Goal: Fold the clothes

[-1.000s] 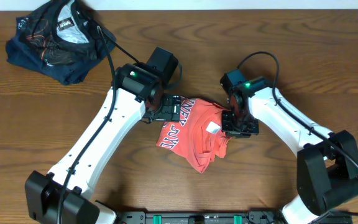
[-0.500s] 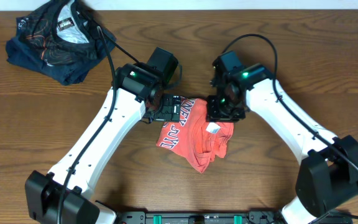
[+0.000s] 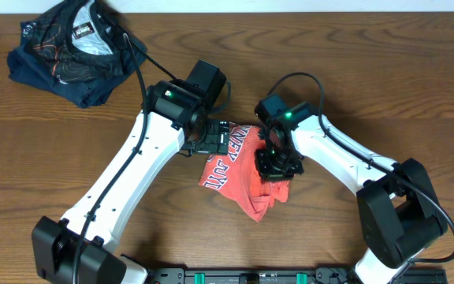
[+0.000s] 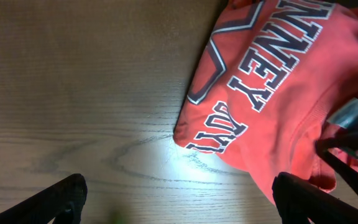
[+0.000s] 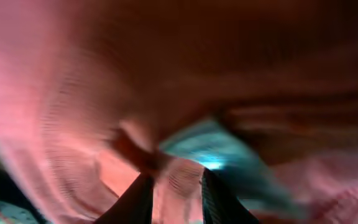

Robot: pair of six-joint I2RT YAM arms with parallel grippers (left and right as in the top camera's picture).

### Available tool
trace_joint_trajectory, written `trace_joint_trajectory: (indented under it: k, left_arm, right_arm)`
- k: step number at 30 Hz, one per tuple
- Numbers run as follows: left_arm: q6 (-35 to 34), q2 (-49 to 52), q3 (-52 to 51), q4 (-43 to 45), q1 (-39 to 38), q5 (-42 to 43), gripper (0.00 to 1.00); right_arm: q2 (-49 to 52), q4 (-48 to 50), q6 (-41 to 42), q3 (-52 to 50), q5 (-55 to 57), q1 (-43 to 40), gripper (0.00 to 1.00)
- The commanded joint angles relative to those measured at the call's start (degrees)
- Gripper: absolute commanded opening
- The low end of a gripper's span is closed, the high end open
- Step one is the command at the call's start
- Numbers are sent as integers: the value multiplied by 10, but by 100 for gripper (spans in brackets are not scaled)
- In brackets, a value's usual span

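Observation:
The clothes point(image 3: 239, 170), a coral-red T-shirt with block lettering, lie crumpled at the table's centre. My left gripper point(image 3: 211, 138) hovers at the shirt's upper left edge. In the left wrist view it point(image 4: 179, 202) is open wide over bare wood, with the lettered shirt point(image 4: 272, 81) ahead and to the right. My right gripper point(image 3: 278, 164) is pressed down into the shirt's right half. The blurred right wrist view shows that gripper point(image 5: 176, 193) with its two dark fingers close together and a fold of red cloth point(image 5: 73, 93) loose below them.
A dark navy garment point(image 3: 73, 51) with thin red lines lies bunched at the far left corner. The left arm point(image 3: 124, 181) runs diagonally from the front left, and the right arm point(image 3: 353, 158) from the front right. Brown wooden table point(image 3: 416, 87) all round.
My right gripper swung from the shirt's right edge up and left, then came down onto the shirt's middle and stayed part open, covering the white tag. The left arm stayed put.

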Motion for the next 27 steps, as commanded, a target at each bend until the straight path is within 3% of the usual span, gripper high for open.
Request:
trace_joint_trajectory:
  k: [1,7,11,14,16,22,27]
  left_arm:
    - [-3,1,-3,-2,2,-5,96]
    - [-3,1,-3,-2,2,-5,97]
    - [-3,1,-3,-2,2,-5,97]
    - [-3,1,-3,-2,2,-5,97]
    - [-3,1,-3,-2,2,-5,97]
    - [-3,1,-3,0,2,-5,97]
    - [-3,1,-3,2,2,-5,97]
  right_arm:
    - [-1,-24,25,5,72,-4,23]
    - [-1,-69,25,19,114,-20,26]
    - [-3,-74,26,24,109,-25,13]
    - [-13,-74,26,47,92,-25,12]
    - [-24,-75,26,67,85,-25,16]
    - [-38,-35,8,100,40,-23,41]
    - [-26,-2,-2,92,3,-12,42]
